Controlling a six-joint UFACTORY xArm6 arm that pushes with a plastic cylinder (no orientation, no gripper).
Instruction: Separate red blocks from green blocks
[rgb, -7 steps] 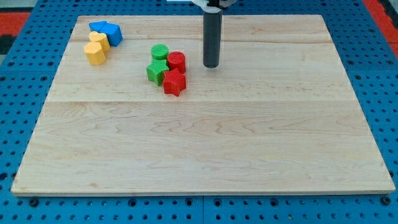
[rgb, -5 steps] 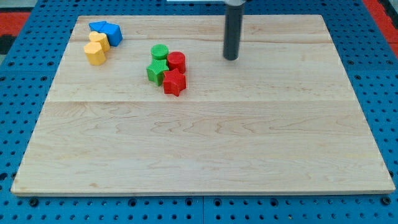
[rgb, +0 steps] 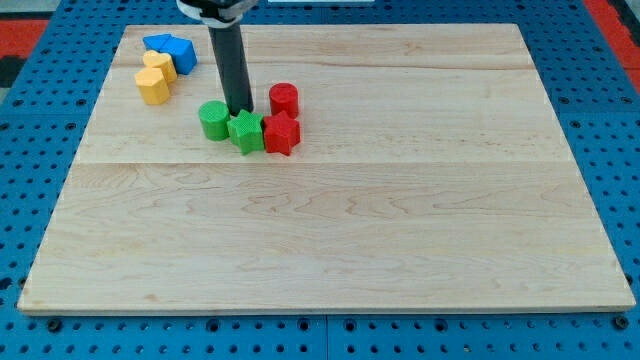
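My tip (rgb: 239, 109) rests on the board just above the green star block (rgb: 246, 131) and to the upper right of the green cylinder (rgb: 213, 120). The green star touches the red star block (rgb: 281, 133) on its right. The red cylinder (rgb: 284, 99) stands apart, above the red star and right of my tip. The two green blocks sit side by side, left of the reds.
Two blue blocks (rgb: 170, 49) and two yellow blocks (rgb: 155, 80) cluster at the board's upper left corner. The wooden board (rgb: 330, 240) lies on a blue pegboard surface.
My tip swung from the right of the cluster to its upper left side. The green cylinder and green star slid down and left, away from the red cylinder.
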